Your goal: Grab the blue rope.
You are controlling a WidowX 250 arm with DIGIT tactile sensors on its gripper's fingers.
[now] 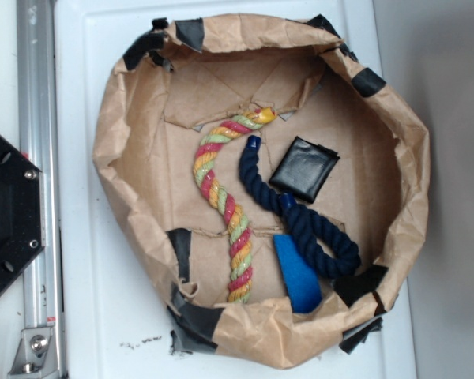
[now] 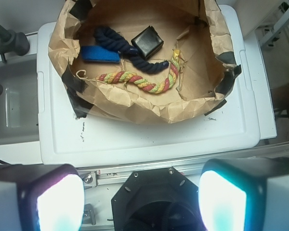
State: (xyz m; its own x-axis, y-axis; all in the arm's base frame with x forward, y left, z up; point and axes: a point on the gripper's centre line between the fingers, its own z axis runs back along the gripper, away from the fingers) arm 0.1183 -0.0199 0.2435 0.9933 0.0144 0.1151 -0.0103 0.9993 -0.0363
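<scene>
Navy twisted cotton forms the blue rope point(image 1: 304, 217), which lies in an S-curve on the floor of the brown paper basin point(image 1: 110, 170), well ahead of my gripper point(image 2: 142, 199) and free of contact with it. One bright blue bound end points toward the basin centre; the rope loops back near the basin wall, and the opposite end lies at its middle. A black square pouch point(image 1: 304, 168) sits just beside the rope's middle section, appearing to touch it. A flat bright blue wedge point(image 1: 297, 273) rests against the looped end, on the side nearer the multicoloured rope point(image 1: 225, 209). That red-yellow-green rope runs roughly parallel to the blue rope, closer to my gripper in the wrist view, with a gap of bare paper between the two. Black tape patches point(image 1: 191, 320) hold the basin rim at several points. The basin stands on a white plastic lid point(image 2: 149, 139). My gripper hangs above the aluminium rail point(image 2: 106, 178) and black base plate point(image 1: 8, 213), outside the basin. Both pads point(image 2: 224, 199) appear at the lower edge of the wrist view, spread wide apart with nothing between them: released.
</scene>
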